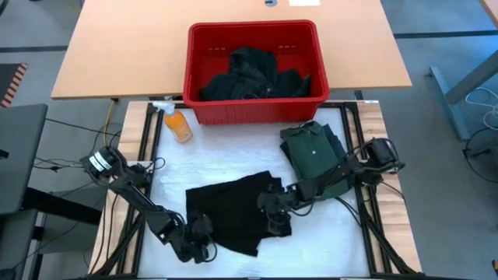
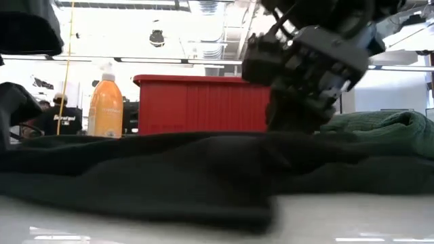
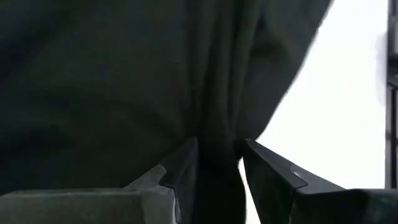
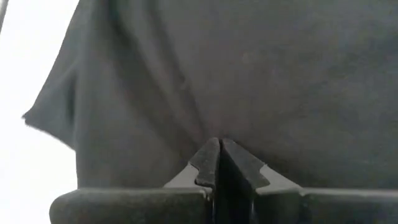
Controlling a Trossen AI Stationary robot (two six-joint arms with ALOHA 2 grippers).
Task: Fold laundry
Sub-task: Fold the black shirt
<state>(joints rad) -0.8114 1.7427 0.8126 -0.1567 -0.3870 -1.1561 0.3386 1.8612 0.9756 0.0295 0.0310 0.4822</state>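
A black garment (image 1: 233, 208) lies spread flat on the white work surface (image 1: 327, 241) near the front of the table, between the two arms. The left gripper (image 1: 201, 237) is down at its front left corner; in the left wrist view its two fingers (image 3: 180, 171) stand a little apart with a bunched fold of the black cloth (image 3: 217, 149) clamped between them. The right gripper (image 1: 274, 208) is at the garment's right edge; in the right wrist view its fingers (image 4: 208, 162) are pressed together, tips against the dark cloth (image 4: 249, 81), pinching a thin layer of it. In the low view the right gripper (image 2: 298, 115) presses down into the top of the cloth (image 2: 169, 176).

Just beside the black garment, to the right and farther back, sits a folded green shirt (image 1: 311, 152) with a collar, under the right arm's forearm. More dark clothes (image 1: 253, 74) are heaped in a red basket (image 1: 198, 47) standing at the back edge of the work surface, against a wooden table (image 1: 124, 47).

An orange spray bottle (image 1: 177, 123) stands to the left of the basket; in the low view its label (image 2: 107, 108) carries writing too blurred to read. Behind it in that view a person in a dark shirt (image 2: 64, 120) with pale, unreadable lettering shows far off.
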